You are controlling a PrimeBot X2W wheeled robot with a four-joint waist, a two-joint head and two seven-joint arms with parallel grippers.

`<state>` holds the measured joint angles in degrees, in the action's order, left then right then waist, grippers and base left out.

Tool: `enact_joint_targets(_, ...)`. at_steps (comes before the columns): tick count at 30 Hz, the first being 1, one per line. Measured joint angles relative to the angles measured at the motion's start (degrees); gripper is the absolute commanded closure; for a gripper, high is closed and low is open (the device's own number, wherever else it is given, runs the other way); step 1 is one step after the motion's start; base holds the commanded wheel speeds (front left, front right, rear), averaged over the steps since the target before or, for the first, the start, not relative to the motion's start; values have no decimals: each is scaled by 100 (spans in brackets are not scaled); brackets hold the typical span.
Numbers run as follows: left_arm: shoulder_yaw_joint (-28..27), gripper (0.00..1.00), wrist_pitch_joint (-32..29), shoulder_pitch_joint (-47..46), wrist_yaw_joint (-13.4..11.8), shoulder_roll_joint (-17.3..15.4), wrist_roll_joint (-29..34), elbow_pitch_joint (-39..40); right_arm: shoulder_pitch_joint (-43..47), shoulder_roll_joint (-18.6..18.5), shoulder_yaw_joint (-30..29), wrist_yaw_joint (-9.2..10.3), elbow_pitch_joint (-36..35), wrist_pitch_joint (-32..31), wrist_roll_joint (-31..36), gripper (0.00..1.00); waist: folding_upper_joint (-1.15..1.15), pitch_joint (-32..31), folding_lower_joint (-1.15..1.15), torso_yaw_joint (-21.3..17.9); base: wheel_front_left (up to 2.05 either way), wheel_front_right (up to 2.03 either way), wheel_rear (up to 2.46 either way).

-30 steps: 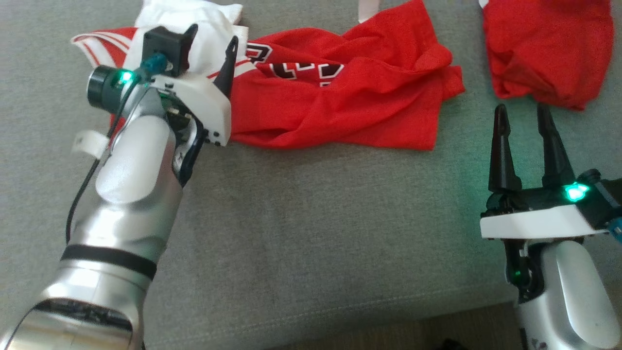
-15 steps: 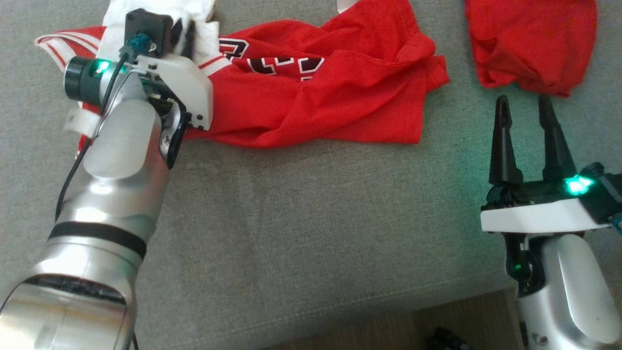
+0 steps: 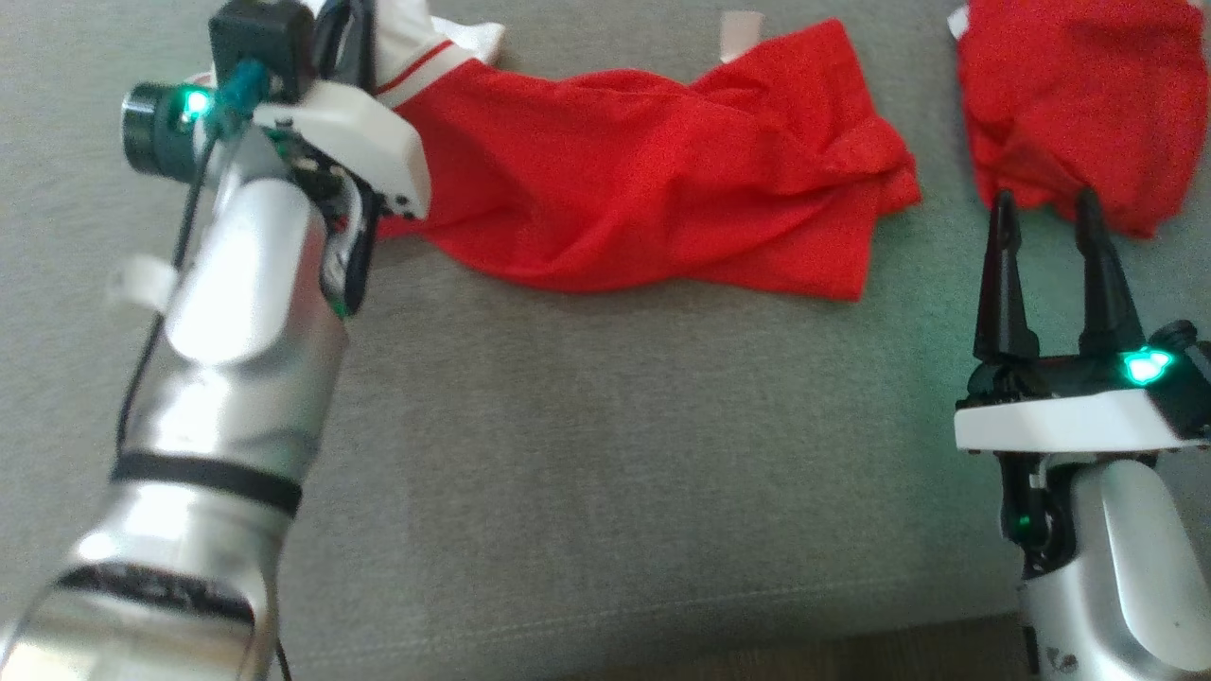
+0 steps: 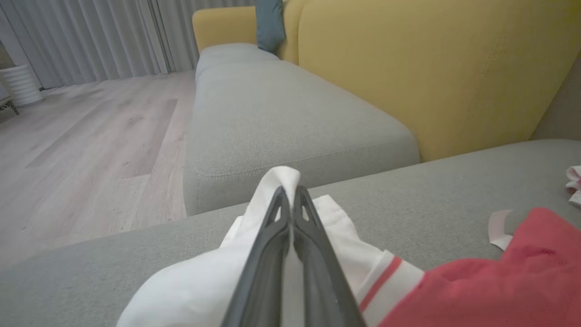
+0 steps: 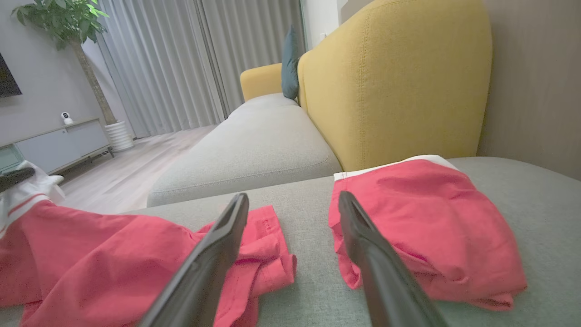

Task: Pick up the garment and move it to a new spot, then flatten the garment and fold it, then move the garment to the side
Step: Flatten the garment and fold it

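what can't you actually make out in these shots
- Left wrist view: the left gripper, shut, covers the pinched white fold of the red garment.
- Head view: the second red garment is cut by the top edge.
- Head view: the pale strip is too small to identify.

Grey sofa (image 4: pixel 281 118), yellow backrest (image 4: pixel 431 68), curtains (image 5: pixel 181 68), perhaps TV (image 5: pixel 8 81).

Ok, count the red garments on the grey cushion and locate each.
2. The red jersey lies across the middle, its white end pinched in the left gripper; a second red garment sits bunched at far right. More may lie off-frame.
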<state>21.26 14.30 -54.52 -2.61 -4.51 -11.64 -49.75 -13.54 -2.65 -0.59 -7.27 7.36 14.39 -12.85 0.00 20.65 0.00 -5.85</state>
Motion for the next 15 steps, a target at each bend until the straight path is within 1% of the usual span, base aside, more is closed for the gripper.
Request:
enact_joint_targets(3, -82, 100, 25, 530, -97, 3, -12, 754, 17, -1, -66, 0, 55, 0, 47, 0, 0, -144, 0, 200, 0, 0, 0)
enact_joint_targets(8, -159, 100, 25, 1751, -230, 23, -113, 1814, 167, -2, -208, 0, 159, 0, 97, 0, 0, -444, 0, 600, 0, 0, 0)
enact_joint_targets(12, -82, 100, 25, 2594, -290, 32, -126, 2392, 375, 0, -216, 0, 267, -3, 157, 0, 0, -724, 0, 940, 0, 0, 0)
enact_joint_targets(15, 155, 100, 22, 3098, -270, 21, -114, 2653, 399, 0, -203, 0, 287, -25, 179, 0, 0, -937, 0, 1177, 0, 0, 0)
